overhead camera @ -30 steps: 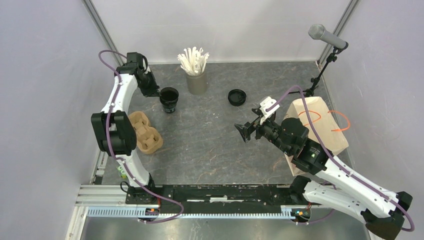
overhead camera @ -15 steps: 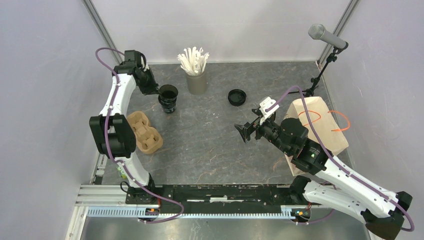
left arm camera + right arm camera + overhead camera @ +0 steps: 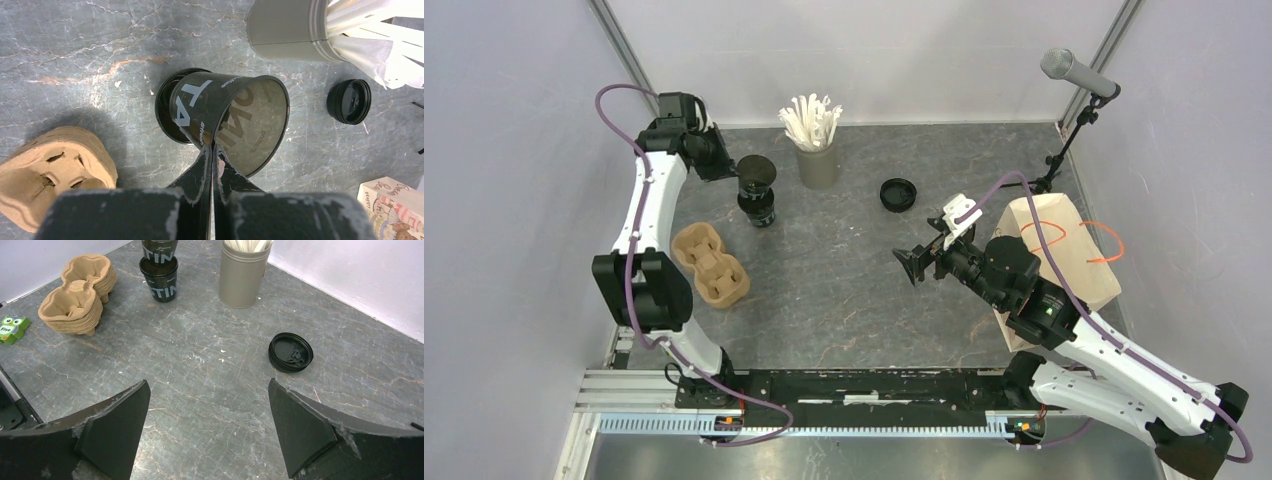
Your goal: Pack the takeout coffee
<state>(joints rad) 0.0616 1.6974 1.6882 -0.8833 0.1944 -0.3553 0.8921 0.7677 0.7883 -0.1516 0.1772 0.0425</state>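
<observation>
At the table's (image 3: 844, 290) far-left corner: left arm stretched forward, forearm turned inward. Left fingers (image 3: 202, 165) pressed together, pinching the rim of a black cup (image 3: 235, 120) held right over a second cup (image 3: 759, 208) standing on the table. Right arm high over mid-table, right fingers (image 3: 115, 415) spread wide.

Bright, even overhead light, soft faint shadows, sharp focus, mild wide-angle distortion in wrist views

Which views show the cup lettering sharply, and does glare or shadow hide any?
Left wrist: held cup sharp, lettering legible, soft shadow on the table beside it. Right wrist: standing cup legible, no glare. Top external: lettering too small.
</observation>
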